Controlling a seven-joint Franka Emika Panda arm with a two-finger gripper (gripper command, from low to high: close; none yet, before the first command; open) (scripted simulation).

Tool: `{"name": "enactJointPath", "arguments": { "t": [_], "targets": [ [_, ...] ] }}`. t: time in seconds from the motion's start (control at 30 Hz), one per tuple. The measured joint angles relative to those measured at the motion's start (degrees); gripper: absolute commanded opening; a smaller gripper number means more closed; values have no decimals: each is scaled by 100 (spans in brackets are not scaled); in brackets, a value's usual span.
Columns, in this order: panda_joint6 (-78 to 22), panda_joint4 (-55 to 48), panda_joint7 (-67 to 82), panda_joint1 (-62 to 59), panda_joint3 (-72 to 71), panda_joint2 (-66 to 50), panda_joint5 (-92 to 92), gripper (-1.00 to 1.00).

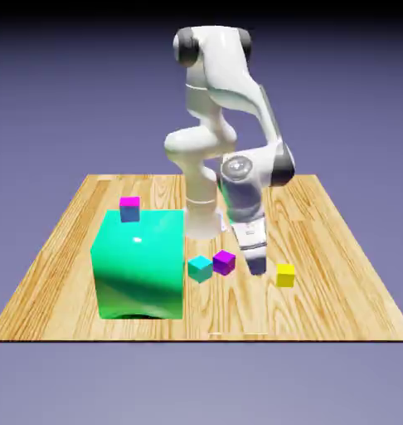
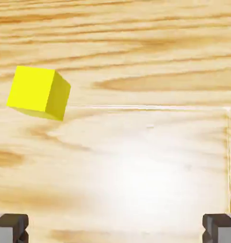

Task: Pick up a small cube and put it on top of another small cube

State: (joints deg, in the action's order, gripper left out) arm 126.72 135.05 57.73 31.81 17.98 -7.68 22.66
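The gripper (image 1: 256, 264) is hanging low over the table (image 1: 337, 249) with its jaws wide apart and holding nothing, probably because it is preparing to take the yellow cube (image 1: 285, 275). This cube is sitting free on the wood, just beside the gripper on the exterior view's right. The hand view is showing the yellow cube off-centre, at upper left, not between the fingertips (image 2: 11, 228). Only the exterior view is showing the cyan cube (image 1: 200, 268) and the purple cube (image 1: 224, 262).

The arm (image 1: 217, 116) is built of smooth, rounded white segments, joined by dark grey caps at the joints. A grey disc is set on the wrist. The fingertips (image 2: 12, 228) are small, grey and blocky.
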Motion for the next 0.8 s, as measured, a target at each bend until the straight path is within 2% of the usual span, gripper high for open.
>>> {"name": "enactJointPath", "arguments": {
  "t": [0.8],
  "targets": [
    [-2823, -1549, 5980, 1855, 1074, -2408, 1353, 0]
  ]
}}
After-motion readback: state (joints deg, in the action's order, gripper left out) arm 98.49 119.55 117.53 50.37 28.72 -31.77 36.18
